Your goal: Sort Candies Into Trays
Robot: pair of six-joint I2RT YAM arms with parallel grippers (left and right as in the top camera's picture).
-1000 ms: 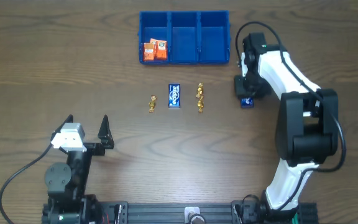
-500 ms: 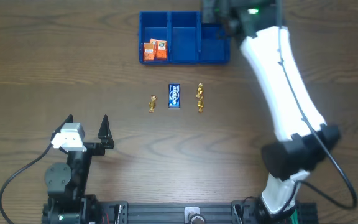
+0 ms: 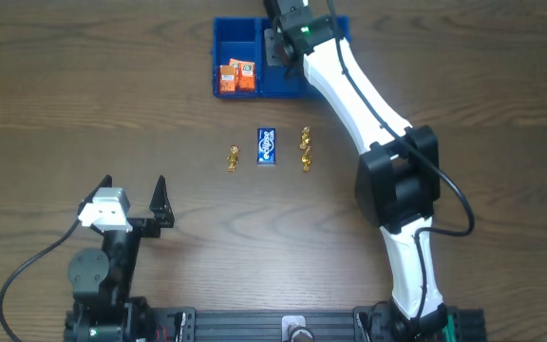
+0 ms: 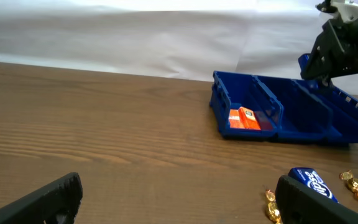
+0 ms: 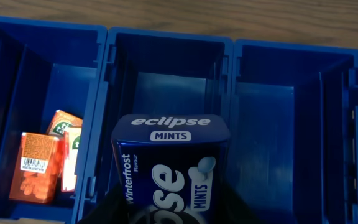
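A blue three-compartment tray (image 3: 240, 21) (image 4: 303, 134) (image 5: 107, 37) stands at the table's far side. My right gripper (image 3: 279, 45) (image 5: 166, 208) (image 4: 331, 46) hangs over its middle compartment, shut on a dark blue mint tin (image 5: 169, 162). Orange candy boxes (image 3: 236, 78) (image 4: 244, 118) (image 5: 48, 158) lie in the left compartment. On the table sit another blue mint tin (image 3: 267, 145) (image 4: 312, 183) and small gold-wrapped candies (image 3: 234, 158) (image 3: 306, 149) (image 4: 356, 186). My left gripper (image 3: 133, 195) (image 4: 179, 205) is open near the front left, holding nothing.
The tray's middle and right compartments hold nothing. Bare wooden table surrounds the loose candies on all sides. A white wall or sheet runs behind the table's far edge (image 4: 104, 62).
The right arm lifted the blue mint tin from the table's right side and swung it left along the tray, ending over the middle compartment. The left arm has kept still.
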